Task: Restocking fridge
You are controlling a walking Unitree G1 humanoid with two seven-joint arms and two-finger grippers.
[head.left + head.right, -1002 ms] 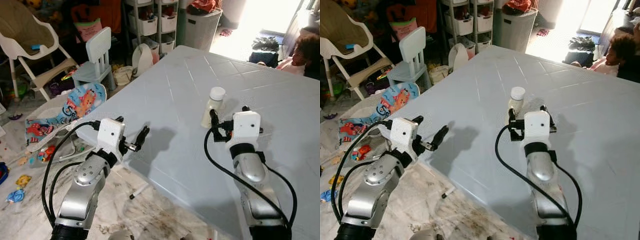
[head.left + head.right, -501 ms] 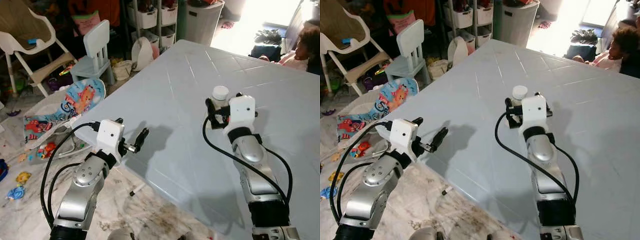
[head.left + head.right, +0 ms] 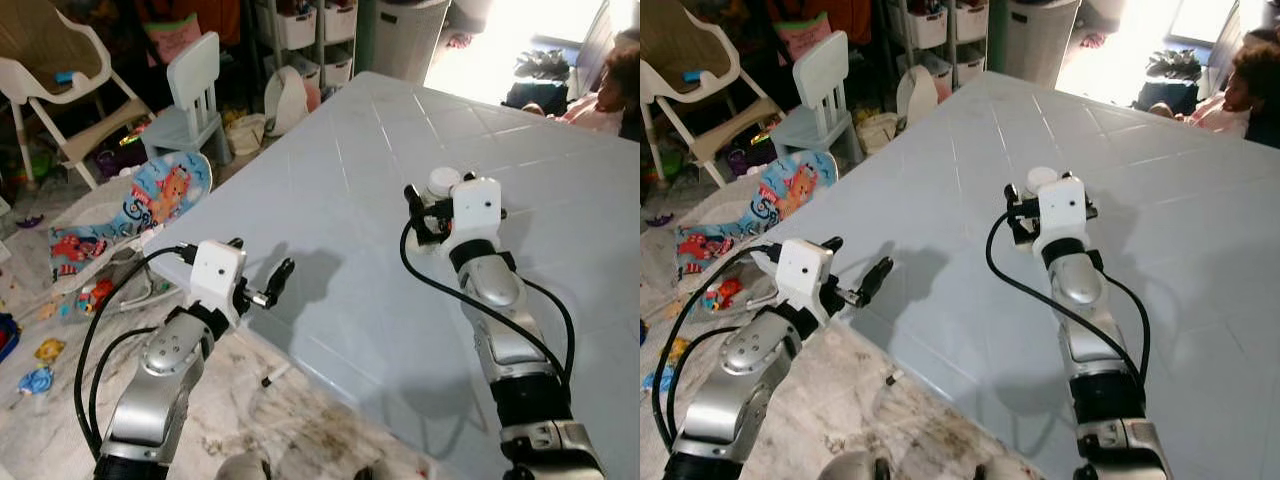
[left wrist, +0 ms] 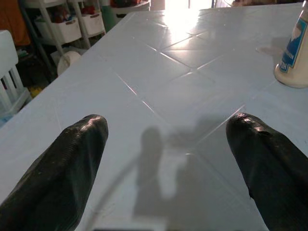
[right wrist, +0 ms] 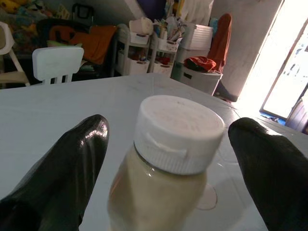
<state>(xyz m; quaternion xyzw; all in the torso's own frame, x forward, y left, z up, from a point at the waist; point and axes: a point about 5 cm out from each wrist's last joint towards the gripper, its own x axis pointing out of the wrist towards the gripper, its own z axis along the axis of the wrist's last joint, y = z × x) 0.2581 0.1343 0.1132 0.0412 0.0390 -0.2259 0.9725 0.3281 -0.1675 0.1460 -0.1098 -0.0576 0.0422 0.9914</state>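
A small bottle (image 5: 166, 192) of creamy liquid with a white screw cap (image 3: 441, 181) stands upright on the pale tiled table (image 3: 340, 170). My right gripper (image 5: 168, 134) is open, one black finger on each side of the bottle at cap height, with a gap on both sides. My left gripper (image 3: 265, 254) is open and holds nothing, hovering just over the table's near left edge. In the left wrist view the bottle (image 4: 293, 55) with its blue label stands well beyond the fingertips (image 4: 79, 144).
Left of the table the floor holds a white child's chair (image 3: 200, 90), a high chair (image 3: 55, 65), a colourful baby bouncer (image 3: 140, 205) and scattered toys. Storage shelves and a grey bin (image 3: 405, 30) stand behind. A person (image 3: 615, 85) sits at the far right.
My right gripper has moved forward to the bottle and now straddles it. The camera has shifted a little. The left arm has hardly moved.
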